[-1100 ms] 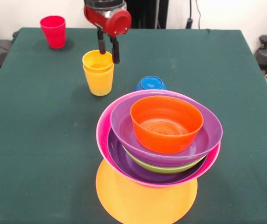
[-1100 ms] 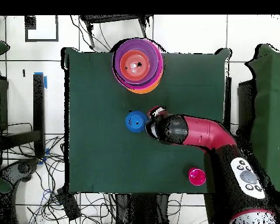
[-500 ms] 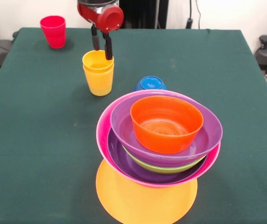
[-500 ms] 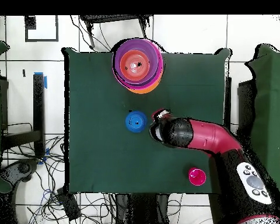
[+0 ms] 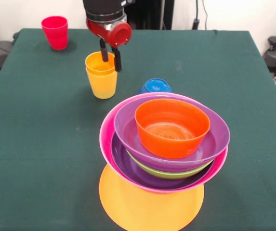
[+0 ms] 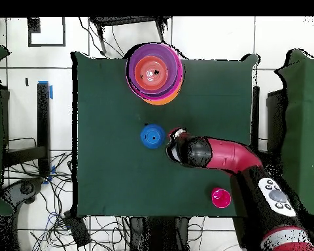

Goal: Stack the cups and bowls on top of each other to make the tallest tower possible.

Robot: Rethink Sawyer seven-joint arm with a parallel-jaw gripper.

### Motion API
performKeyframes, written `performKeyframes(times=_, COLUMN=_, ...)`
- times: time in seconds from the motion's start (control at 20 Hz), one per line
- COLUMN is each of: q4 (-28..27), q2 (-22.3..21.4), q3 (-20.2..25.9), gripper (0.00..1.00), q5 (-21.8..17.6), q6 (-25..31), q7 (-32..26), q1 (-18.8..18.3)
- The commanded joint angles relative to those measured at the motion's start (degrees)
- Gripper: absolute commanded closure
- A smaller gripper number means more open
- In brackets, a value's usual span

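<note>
Front view, Operator A: the bench [image 5: 32, 144] carries the tower [image 5: 164, 144] nearest the camera, a wide orange base bowl [image 5: 147, 207] with the pink bowl [image 5: 106, 139], purple bowls [image 5: 215, 139], a lime green bowl [image 5: 176, 173] and the red-orange bowl [image 5: 172, 126] nested above it. Where does the hand stand?

Operator B: The hand [image 5: 110, 54] hangs from the arm [image 5: 106, 19] directly over the right rim of the nested yellow cups [image 5: 101, 74]. Its fingers [image 5: 116, 58] stand apart: one reaches down inside the cup mouth, the other lies outside the wall on the side toward the blue bowl [image 5: 155, 86]. Nothing is clamped yet.

Operator A: And the axis?

Operator B: The cups stand upright, mouth up, so the long axis is vertical and in line with the fingers. The likely next move is to close on the rim wall between them.

Operator A: Other items?

Operator B: The blue bowl sits inverted between cups and tower; the red cup [image 5: 55, 32] is well apart at the far corner. The overhead view hides the yellow cups beneath the arm [image 6: 212, 153].
</note>
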Motion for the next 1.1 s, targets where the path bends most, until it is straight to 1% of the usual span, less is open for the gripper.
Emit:
performKeyframes(times=0.05, q4=2.63, q2=3.97, q3=1.77, gripper=0.00, q5=-4.84, q6=-4.24, q7=-3.91, q1=0.18)
performKeyframes(times=0.2, q4=2.79, q2=4.01, q3=1.69, gripper=0.00, q5=-4.97, q6=-4.73, q7=-3.48, q1=0.41)
performKeyframes(times=0.65, q4=-0.09, q2=7.96, q3=0.58, gripper=0.00, q5=-6.23, q6=-6.36, q7=-4.05, q1=0.96)
performKeyframes(times=0.7, q4=-0.35, q2=7.94, q3=0.10, gripper=0.00, q5=-6.53, q6=-6.41, q7=-3.97, q1=1.42)
performKeyframes(times=0.8, q4=-1.16, q2=7.77, q3=-0.86, gripper=0.00, q5=-8.33, q6=-7.26, q7=-4.45, q1=2.64)
performKeyframes(times=0.85, q4=-1.56, q2=7.63, q3=-1.36, gripper=1.00, q5=-9.65, q6=-8.37, q7=-3.90, q1=3.32)
performKeyframes(times=1.0, q4=-2.21, q2=7.35, q3=-2.56, gripper=1.00, q5=-10.82, q6=-9.61, q7=-3.03, q1=4.83)
performKeyframes(times=1.1, q4=-2.24, q2=7.14, q3=-2.48, gripper=1.00, q5=-10.79, q6=-9.71, q7=-2.21, q1=4.98)
